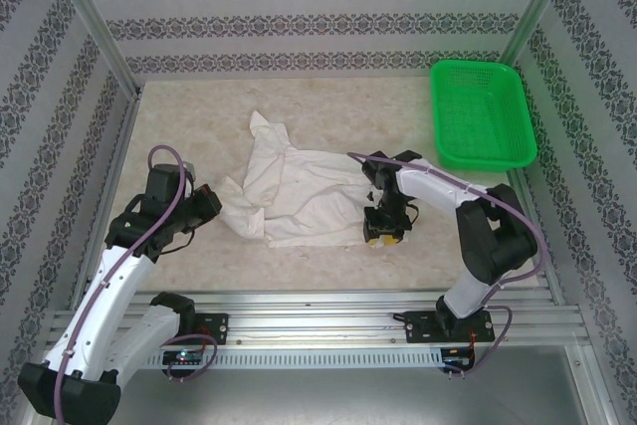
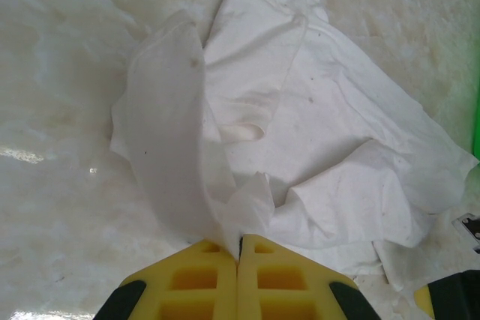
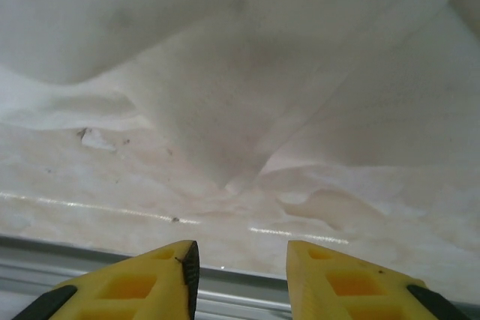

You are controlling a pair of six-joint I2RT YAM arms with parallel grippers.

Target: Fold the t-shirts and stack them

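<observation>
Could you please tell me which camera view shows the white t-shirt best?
The top external view shows the whole crumpled t-shirt. The left wrist view shows much of it, pinched by the left end effector; the right wrist view, a close-up fold.

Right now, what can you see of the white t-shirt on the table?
The t-shirt is thin, soft white cloth, unfolded and crumpled, spread across the middle of the table, with one flap pointing toward the far edge. Its left edge is drawn up into a peak, pinched between the shut left fingers. The right fingers stand open by its near right corner, holding nothing. It lies apart from the green basket.
</observation>
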